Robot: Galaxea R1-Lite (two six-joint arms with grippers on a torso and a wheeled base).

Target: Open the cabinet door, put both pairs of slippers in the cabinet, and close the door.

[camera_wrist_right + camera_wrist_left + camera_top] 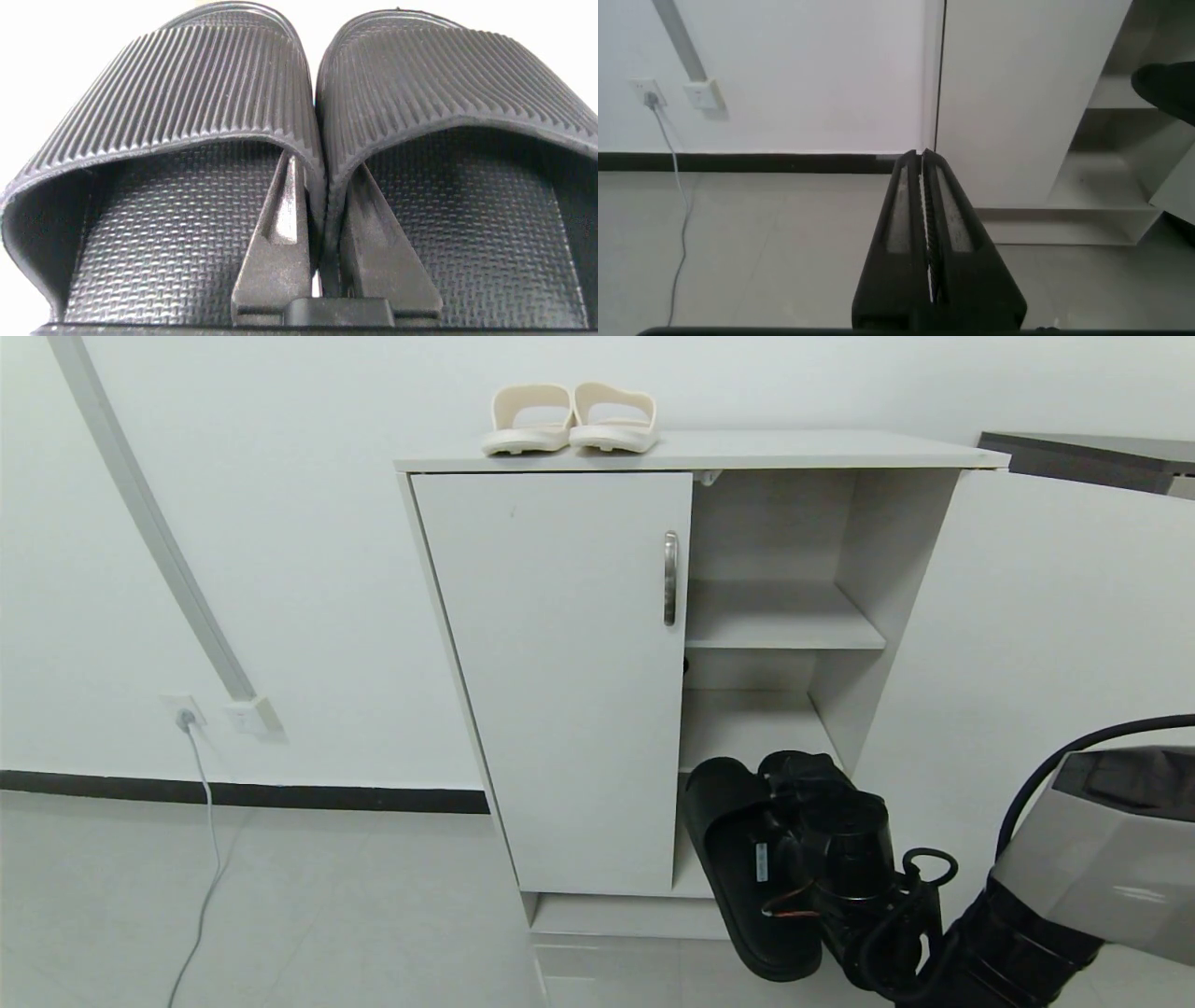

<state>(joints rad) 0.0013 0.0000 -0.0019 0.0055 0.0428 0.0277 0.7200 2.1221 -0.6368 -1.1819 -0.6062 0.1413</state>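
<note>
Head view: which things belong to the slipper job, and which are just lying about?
Job: cabinet, black slippers in right tool, beige slippers on cabinet top.
Lying about: wall socket, grey cable, wall conduit.

Right pincer [325,182] clamps black slippers [187,103]; left pincer [922,168] closed.

Black slippers [747,868] hang before the open cabinet [560,691]; beige slippers [569,420] lie atop.
</note>
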